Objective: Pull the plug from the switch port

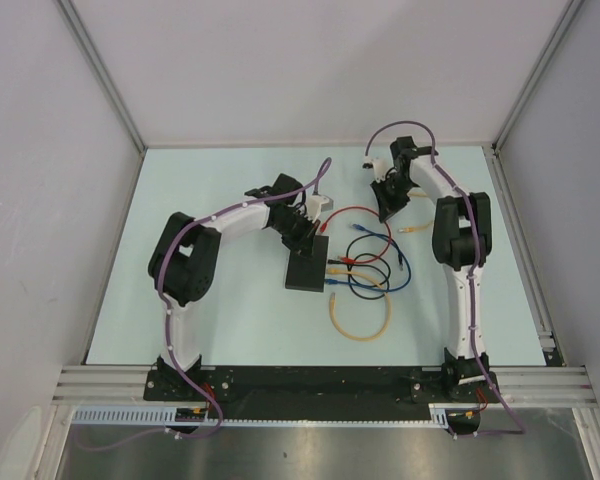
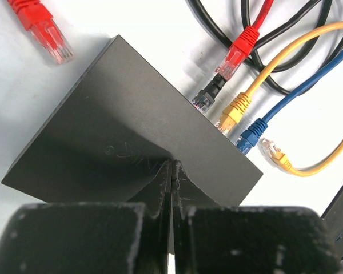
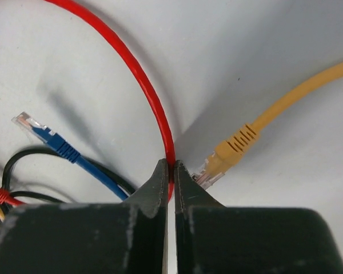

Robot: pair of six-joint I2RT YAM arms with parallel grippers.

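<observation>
- The pale table (image 1: pixel 180 200) carries both arms, which reach in from its near edge.
- The switch (image 2: pixel 120 114) lies flat near the table's middle, right under the left gripper.
- The left gripper (image 2: pixel 171 171) has its fingers pressed together with nothing between them. Its tips are down on the switch's top, near the middle.
- The right gripper (image 3: pixel 170 172) sits apart from the switch, beyond it and to the right. Its fingers are closed tight, pinching the red cable (image 3: pixel 143 80).
- A black plug (image 2: pixel 208 94), a yellow plug (image 2: pixel 234 111) and a blue plug (image 2: pixel 250 136) meet the switch's side in a row.
- A red plug (image 2: pixel 240 50) sits just behind the black one; I cannot tell whether it is seated.
</observation>
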